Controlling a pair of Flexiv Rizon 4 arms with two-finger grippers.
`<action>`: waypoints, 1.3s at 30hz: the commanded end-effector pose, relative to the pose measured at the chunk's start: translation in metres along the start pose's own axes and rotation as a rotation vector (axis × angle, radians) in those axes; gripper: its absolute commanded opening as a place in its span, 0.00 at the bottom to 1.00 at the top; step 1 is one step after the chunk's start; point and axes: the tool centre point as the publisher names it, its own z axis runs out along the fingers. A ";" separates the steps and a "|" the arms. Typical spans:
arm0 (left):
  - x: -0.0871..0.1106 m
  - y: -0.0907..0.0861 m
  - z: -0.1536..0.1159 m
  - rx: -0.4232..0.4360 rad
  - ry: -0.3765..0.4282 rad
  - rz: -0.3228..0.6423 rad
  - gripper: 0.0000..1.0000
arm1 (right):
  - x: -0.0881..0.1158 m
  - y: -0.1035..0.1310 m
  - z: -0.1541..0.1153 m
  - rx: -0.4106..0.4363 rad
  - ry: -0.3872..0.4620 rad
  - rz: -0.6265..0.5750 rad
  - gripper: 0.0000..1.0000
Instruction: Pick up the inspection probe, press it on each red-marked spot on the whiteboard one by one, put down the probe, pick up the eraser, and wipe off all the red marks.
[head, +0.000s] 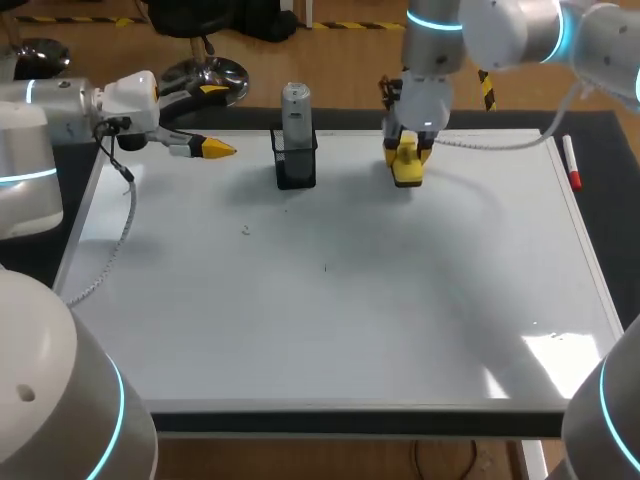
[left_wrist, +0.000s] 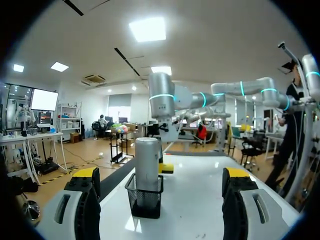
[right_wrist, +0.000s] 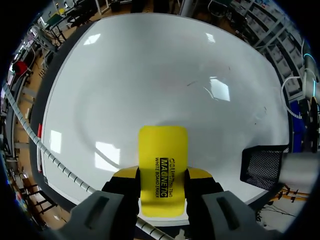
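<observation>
**Eraser gripped, probe standing in its cup**

Head view: The white whiteboard (head: 330, 330) covers the desk. From its centre, a black wire-mesh cup (head: 296, 165) stands toward 11 o'clock, with the silver cylindrical inspection probe (head: 296, 105) upright inside. Toward 1 o'clock, the right pincer (head: 408, 160) is clamped on the yellow rectangular eraser (head: 407, 175). Whether the eraser touches the board I cannot tell. The left pincer (head: 215, 149) hangs at 10 o'clock, pointing at the cup. A red-capped white marker pen (head: 571, 162) lies along the board's 2 o'clock edge.

Left wrist view: The left pincer (left_wrist: 161, 175) is spread wide, grasping nothing. The cup (left_wrist: 146, 202) and probe (left_wrist: 147, 160) stand ahead of it, apart from both fingers, with the eraser (left_wrist: 167, 168) behind them.

Right wrist view: Both fingers of the right pincer (right_wrist: 163, 175) press on the eraser (right_wrist: 162, 145) from its two long sides. The whiteboard (right_wrist: 150, 75) spreads beneath, and the cup (right_wrist: 262, 165) stands beside the pincer.
</observation>
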 end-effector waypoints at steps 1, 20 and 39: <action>0.001 0.000 0.000 0.000 -0.002 0.001 1.00 | -0.003 -0.006 0.004 -0.009 0.004 -0.002 0.00; 0.001 0.000 0.000 0.000 -0.002 0.001 1.00 | 0.006 -0.004 0.025 -0.042 -0.012 0.044 0.00; 0.001 0.000 0.000 0.000 -0.002 0.001 1.00 | 0.007 -0.008 0.020 -0.036 0.024 0.053 1.00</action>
